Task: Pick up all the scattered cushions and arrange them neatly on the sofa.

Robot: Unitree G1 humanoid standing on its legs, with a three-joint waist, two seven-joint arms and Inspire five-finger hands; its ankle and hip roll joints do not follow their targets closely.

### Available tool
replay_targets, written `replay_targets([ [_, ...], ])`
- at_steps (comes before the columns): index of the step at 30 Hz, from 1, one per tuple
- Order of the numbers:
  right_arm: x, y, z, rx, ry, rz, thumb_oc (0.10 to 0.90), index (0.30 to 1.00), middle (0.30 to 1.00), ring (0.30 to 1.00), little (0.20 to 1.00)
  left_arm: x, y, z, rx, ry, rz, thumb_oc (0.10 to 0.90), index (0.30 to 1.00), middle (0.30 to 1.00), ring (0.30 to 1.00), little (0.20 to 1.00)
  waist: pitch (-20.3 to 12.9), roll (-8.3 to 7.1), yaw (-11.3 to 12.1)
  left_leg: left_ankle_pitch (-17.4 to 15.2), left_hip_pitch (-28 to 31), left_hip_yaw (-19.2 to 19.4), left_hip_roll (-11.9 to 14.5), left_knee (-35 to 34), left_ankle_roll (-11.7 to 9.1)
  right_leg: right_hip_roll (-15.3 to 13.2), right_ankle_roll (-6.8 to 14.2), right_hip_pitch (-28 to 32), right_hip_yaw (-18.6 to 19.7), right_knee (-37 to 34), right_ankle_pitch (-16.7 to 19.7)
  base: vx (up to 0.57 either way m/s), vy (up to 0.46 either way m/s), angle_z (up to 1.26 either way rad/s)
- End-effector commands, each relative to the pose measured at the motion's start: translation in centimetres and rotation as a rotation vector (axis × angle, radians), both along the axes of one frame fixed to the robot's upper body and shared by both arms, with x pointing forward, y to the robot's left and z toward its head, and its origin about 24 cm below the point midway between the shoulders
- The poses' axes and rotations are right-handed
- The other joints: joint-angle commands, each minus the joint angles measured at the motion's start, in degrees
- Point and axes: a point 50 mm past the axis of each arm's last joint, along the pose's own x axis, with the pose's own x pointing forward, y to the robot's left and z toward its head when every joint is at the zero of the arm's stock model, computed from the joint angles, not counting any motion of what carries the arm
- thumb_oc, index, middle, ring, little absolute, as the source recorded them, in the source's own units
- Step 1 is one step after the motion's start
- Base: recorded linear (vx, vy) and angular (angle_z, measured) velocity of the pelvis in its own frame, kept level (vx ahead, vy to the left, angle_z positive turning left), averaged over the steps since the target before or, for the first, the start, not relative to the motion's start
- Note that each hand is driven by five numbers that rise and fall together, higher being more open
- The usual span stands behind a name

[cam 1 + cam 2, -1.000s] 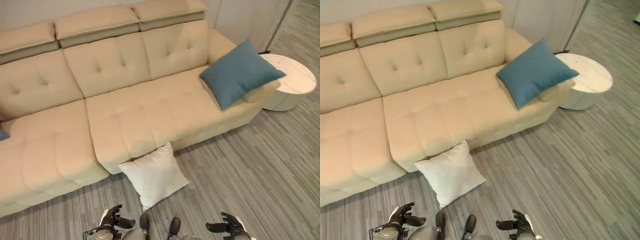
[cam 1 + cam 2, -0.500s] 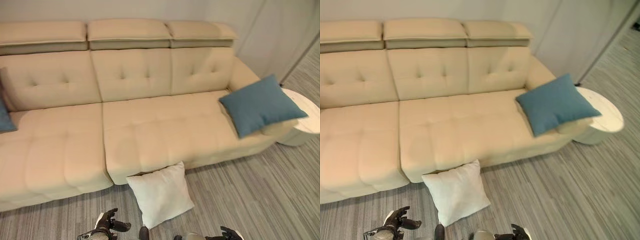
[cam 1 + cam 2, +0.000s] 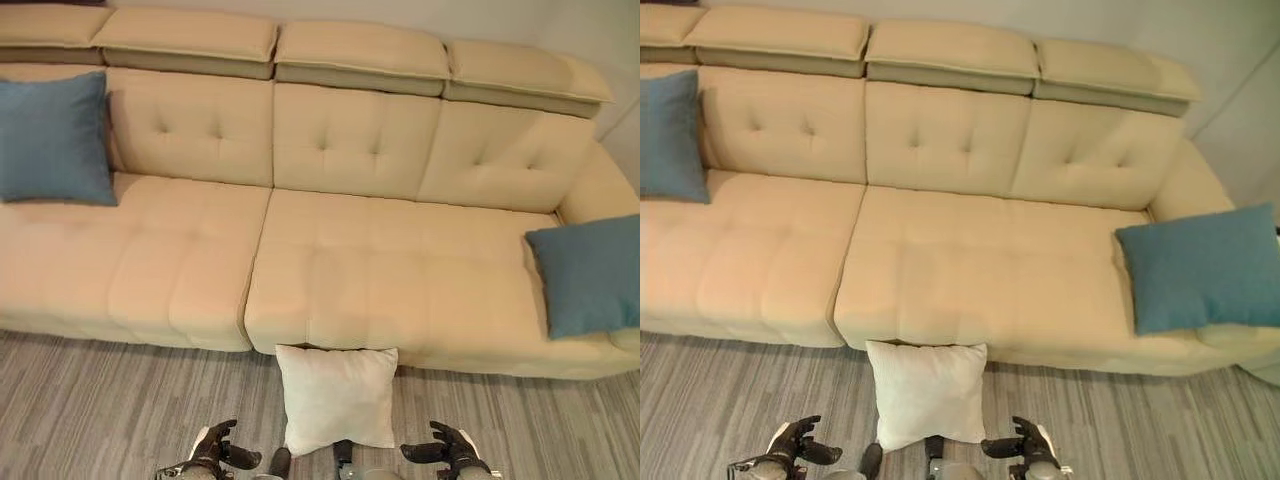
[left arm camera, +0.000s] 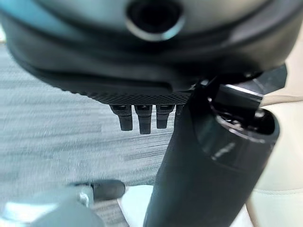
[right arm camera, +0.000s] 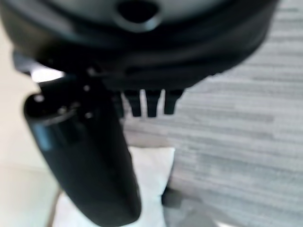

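The square white fabric cushion (image 3: 337, 398) on the floor (probably light, squashy) suits opposite-edge holds; left hand (image 3: 212, 452) and right hand (image 3: 447, 452) hang empty, fingers relaxed apart.

We see a floor (image 3: 100, 400) of grey carpet, streaked with fine lines in lighter and darker grey that run from front to back. It spans the near part of the scene, from the left edge to the right. Behind the furniture stands a plain pale grey wall (image 3: 1140, 25), showing along the top and widest at the upper right. There 1 thin dark line slants across it.
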Motion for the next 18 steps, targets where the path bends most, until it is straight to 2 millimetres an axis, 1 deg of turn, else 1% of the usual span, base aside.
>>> replay_targets([
  [1, 1.1, -1.6, 1.1, -0.056, -0.076, 0.003, 0.800, 0.900, 0.900, 0.900, 0.900, 2.4, 0.7, 1.1, 0.028, -0.087, -0.006, 0.800, 0.900, 0.900, 0.900, 0.900, 0.9, -0.65, -0.5, 1.5, -4.8, 5.4, -1.7, 0.2, 2.9, -2.7, 3.5, 1.1, 0.6, 5.2, -8.5, -0.09, -0.101, 0.66],
  [2, 1.3, -1.9, 1.2, -0.067, -0.081, 0.006, 0.800, 0.900, 0.900, 0.900, 0.900, 2.6, 0.4, 1.1, 0.018, -0.095, -0.008, 0.800, 0.900, 0.900, 0.900, 0.900, 1.2, -0.33, -0.4, 1.8, -5.6, 5.3, -1.7, 0.5, 2.7, -2.6, 3.2, 1.2, 0.1, 5.0, -8.6, -0.18, -0.128, 0.76],
  [3, 1.7, -2.4, 1.5, -0.085, -0.089, 0.004, 0.800, 0.900, 0.900, 0.900, 0.900, 2.9, -0.3, 1.2, -0.001, -0.105, -0.018, 0.800, 0.900, 0.900, 0.900, 0.900, 2.0, 0.02, -0.3, 1.6, -7.2, 5.9, -2.1, 2.0, 3.0, -2.8, 2.8, 1.1, -0.9, 4.9, -8.4, -0.13, -0.070, 0.57],
  [4, 1.7, -2.4, 1.5, -0.085, -0.089, 0.004, 0.800, 0.900, 0.900, 0.900, 0.900, 2.9, -0.3, 1.2, -0.001, -0.105, -0.018, 0.800, 0.900, 0.900, 0.900, 0.900, 2.0, 0.03, -0.4, 1.6, -7.3, 5.9, -2.1, 2.1, 3.0, -2.8, 2.8, 1.0, -1.0, 4.9, -8.5, -0.20, -0.031, 0.68],
  [5, 1.9, -2.8, 1.7, -0.094, -0.097, -0.005, 0.800, 0.900, 0.900, 0.900, 0.900, 2.9, -0.9, 1.0, -0.013, -0.103, -0.031, 0.800, 0.900, 0.900, 0.900, 0.900, 2.4, -0.13, -1.0, 0.0, -7.5, 10.8, -1.6, 4.8, 4.0, -3.8, 2.6, 0.7, -2.2, 5.1, -8.0, -0.11, -0.002, 0.56],
  [6, 1.9, -2.8, 1.7, -0.094, -0.097, -0.005, 0.800, 0.900, 0.900, 0.900, 0.900, 2.9, -0.9, 1.0, -0.013, -0.103, -0.032, 0.800, 0.900, 0.900, 0.900, 0.900, 2.3, -0.12, -1.1, 0.1, -7.7, 10.7, -1.6, 4.8, 4.0, -3.8, 2.6, 0.5, -2.2, 5.1, -7.9, -0.18, 0.023, 0.70],
  [7, 1.9, -2.7, 1.7, -0.091, -0.093, -0.011, 0.800, 0.900, 0.900, 0.900, 0.900, 2.5, -1.1, 0.8, -0.021, -0.087, -0.038, 0.800, 0.900, 0.900, 0.900, 0.900, 1.4, -0.34, -1.8, -2.2, -6.1, 14.6, -1.2, 5.9, 4.5, -4.4, 2.5, 0.0, -3.3, 4.4, -7.1, -0.06, 0.025, 0.52],
  [9, 1.8, -2.7, 1.6, -0.087, -0.090, -0.011, 0.800, 0.900, 0.900, 0.900, 0.900, 2.2, -1.2, 0.7, -0.023, -0.076, -0.037, 0.800, 0.900, 0.900, 0.900, 0.900, 0.9, -0.33, -2.0, -2.9, -4.9, 15.2, -1.1, 5.7, 4.6, -4.3, 2.6, 0.2, -3.4, 3.9, -6.9, -0.03, 0.048, 0.29],
  [10, 1.5, -2.5, 1.4, -0.082, -0.077, -0.003, 0.800, 0.900, 0.900, 0.900, 0.900, 1.5, -1.2, 0.3, -0.024, -0.052, -0.033, 0.800, 0.900, 0.900, 0.900, 0.900, -0.1, 0.09, -2.7, -3.3, -2.6, 16.3, -0.9, 4.0, 5.0, -3.9, 3.2, 0.5, -3.6, 2.7, -6.1, 0.03, 0.089, 0.32],
  [13, 1.7, -2.2, 1.3, -0.078, -0.077, 0.007, 0.800, 0.900, 0.900, 0.900, 0.900, 1.3, -0.9, 0.3, -0.018, -0.047, -0.020, 0.800, 0.900, 0.900, 0.900, 0.900, -0.3, 0.23, -2.7, -3.4, -1.6, 17.0, -0.7, 2.0, 5.3, -3.5, 3.6, 0.6, -3.1, 2.7, -5.7, 0.02, 0.074, 0.19],
  [15, 1.6, -1.7, 1.2, -0.072, -0.069, 0.022, 0.800, 0.900, 0.900, 0.900, 0.900, 1.3, -0.2, 0.5, -0.002, -0.051, -0.010, 0.800, 0.900, 0.900, 0.900, 0.900, 0.2, -0.29, -2.5, -3.4, -1.4, 16.9, -1.0, 1.3, 5.9, -3.6, 4.0, 0.4, -2.3, 2.8, -4.9, -0.03, 0.123, -0.12],
  [18, 1.8, -1.4, 1.2, -0.069, -0.072, 0.027, 0.800, 0.900, 0.900, 0.900, 0.900, 1.5, 0.3, 0.7, 0.009, -0.063, 0.010, 0.800, 0.900, 0.900, 0.900, 0.900, 0.7, -0.75, -2.2, -3.4, -1.5, 16.9, -1.1, 1.0, 6.2, -3.7, 4.4, -0.2, -1.9, 2.8, -4.3, -0.05, 0.089, -0.12],
])
